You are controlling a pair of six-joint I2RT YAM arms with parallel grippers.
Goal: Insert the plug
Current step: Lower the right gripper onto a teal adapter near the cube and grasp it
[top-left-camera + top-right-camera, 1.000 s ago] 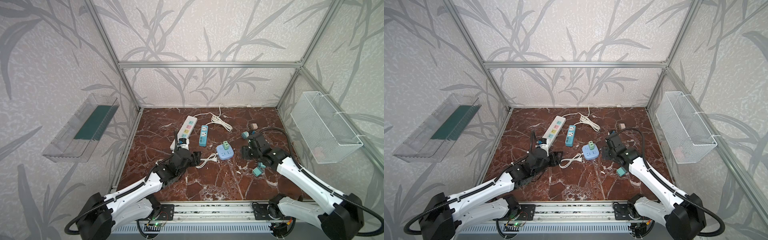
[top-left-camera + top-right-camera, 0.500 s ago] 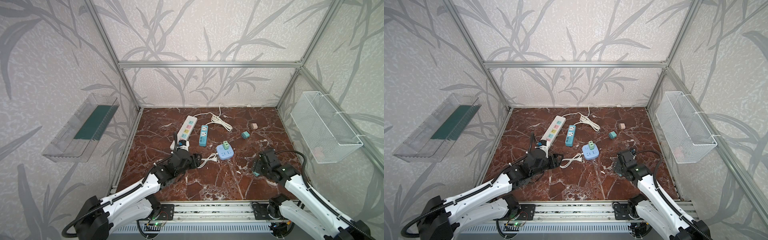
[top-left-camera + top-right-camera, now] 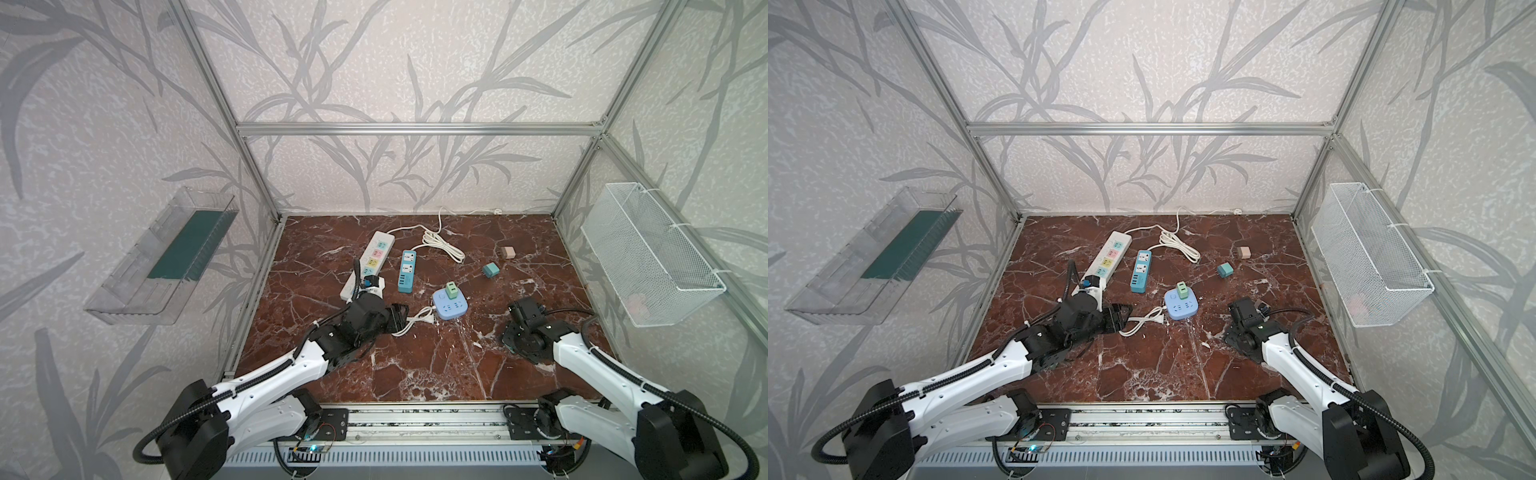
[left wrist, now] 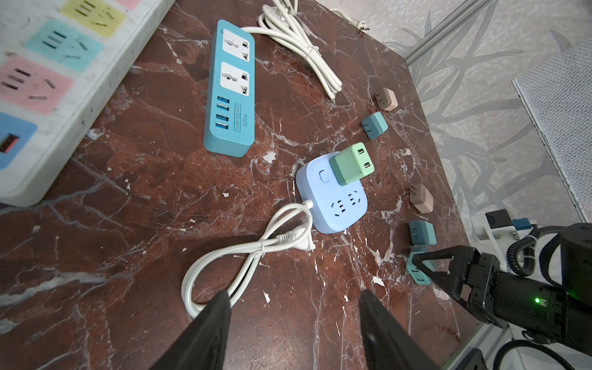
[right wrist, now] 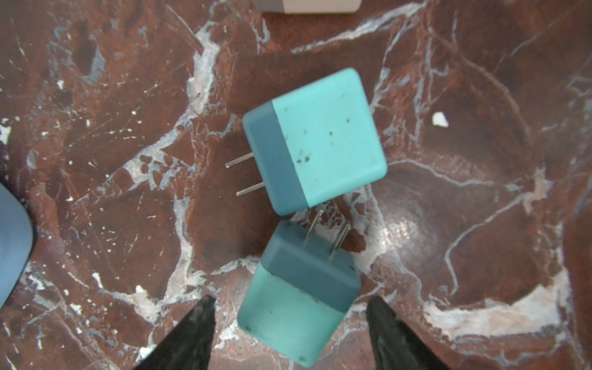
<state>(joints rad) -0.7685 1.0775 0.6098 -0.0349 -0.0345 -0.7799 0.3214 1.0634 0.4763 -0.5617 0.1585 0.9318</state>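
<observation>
Hanging on L wall: clear tray [image 3: 124,299], holding dark green mat [image 3: 187,245]. Hovering w/ fingers apart, gripping nothing, overlapping white cord [image 4: 256,250] w/ one finger: left gripper [image 4: 293,294]. Sitting mid-floor, carrying green adapter [image 3: 451,287] plugged in: blue socket cube [image 3: 450,309]. Straddling w/o touching, fingers apart: right gripper [image 5: 288,299]. Lying between them on marble floor [image 5: 128,224], prongs pointing at 2nd teal plug [image 5: 320,141]: teal plug [image 5: 298,298]. Hanging on R wall: wire basket [image 3: 623,232], holding faint pinkish item [image 3: 633,305], ID unclear.

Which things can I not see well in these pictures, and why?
- Both top views: the right gripper hides the teal plug below it.
- Right wrist view: the edge cuts off the beige plug.
- Left wrist view: the edge cuts off the white power strip.
</observation>
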